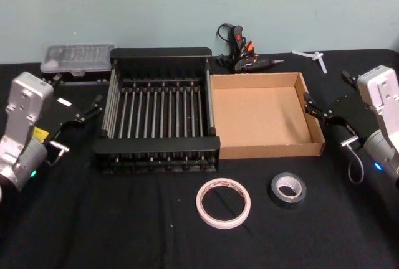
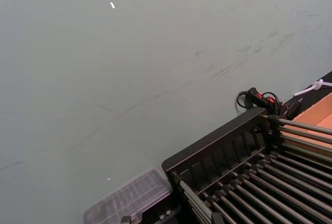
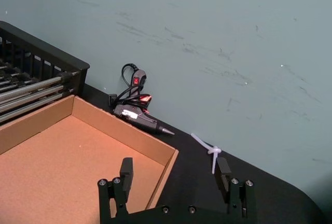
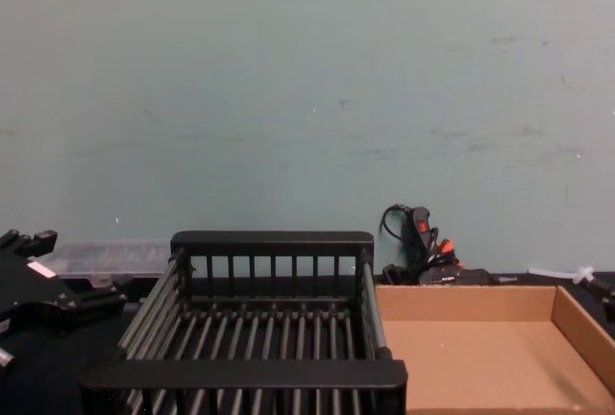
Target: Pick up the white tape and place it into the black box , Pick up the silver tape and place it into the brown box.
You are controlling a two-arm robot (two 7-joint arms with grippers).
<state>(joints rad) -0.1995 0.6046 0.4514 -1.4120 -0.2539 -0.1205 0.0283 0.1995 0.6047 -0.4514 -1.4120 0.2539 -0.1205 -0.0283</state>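
The white tape (image 1: 223, 202), a wide thin ring with red marks, lies flat on the black cloth in front of the boxes. To its right lies the smaller silver tape (image 1: 288, 188), dark outside with a pale core. Behind them stand the black box (image 1: 161, 53) and, touching its right side, the brown box (image 1: 265, 116), both holding nothing. My left gripper (image 1: 78, 126) hovers open left of the black box. My right gripper (image 1: 333, 124) (image 3: 175, 172) hangs open by the brown box's right wall (image 3: 165, 169). Neither holds anything.
A black and red glue gun (image 1: 240, 51) (image 3: 136, 112) lies behind the boxes by the wall. A clear plastic case (image 1: 78, 57) sits at the back left, a white plastic piece (image 1: 315, 57) at the back right. Bare cloth surrounds both tapes.
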